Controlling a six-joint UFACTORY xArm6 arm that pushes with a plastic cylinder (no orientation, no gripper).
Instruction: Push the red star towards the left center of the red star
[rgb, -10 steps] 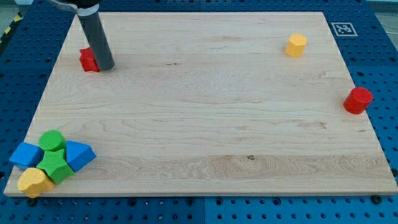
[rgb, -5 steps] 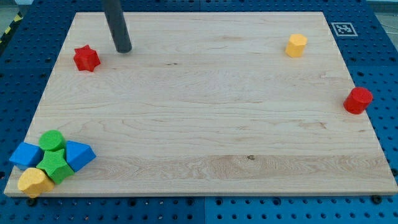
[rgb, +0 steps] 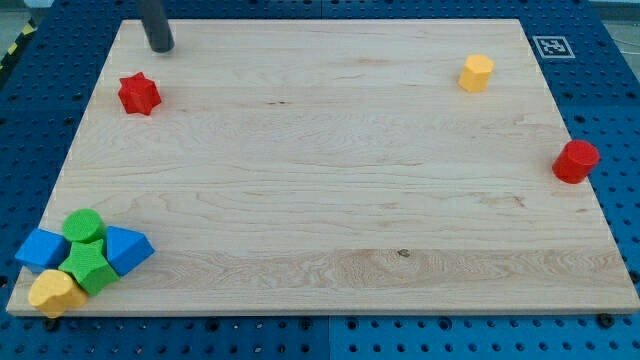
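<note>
Though claw absent from rig, my tip (rgb: 161, 46) sits near red star (rgb: 139, 93), toward view's top, apart, on counter (rgb: 330, 180).

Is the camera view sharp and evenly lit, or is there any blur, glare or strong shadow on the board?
Camera view: light is even and soft, with no glare on the wooden board; the red star and the red cylinder have crisp edges and only faint shadows; my tip looks sharp too, apart from the star, towards the view's top.
</note>
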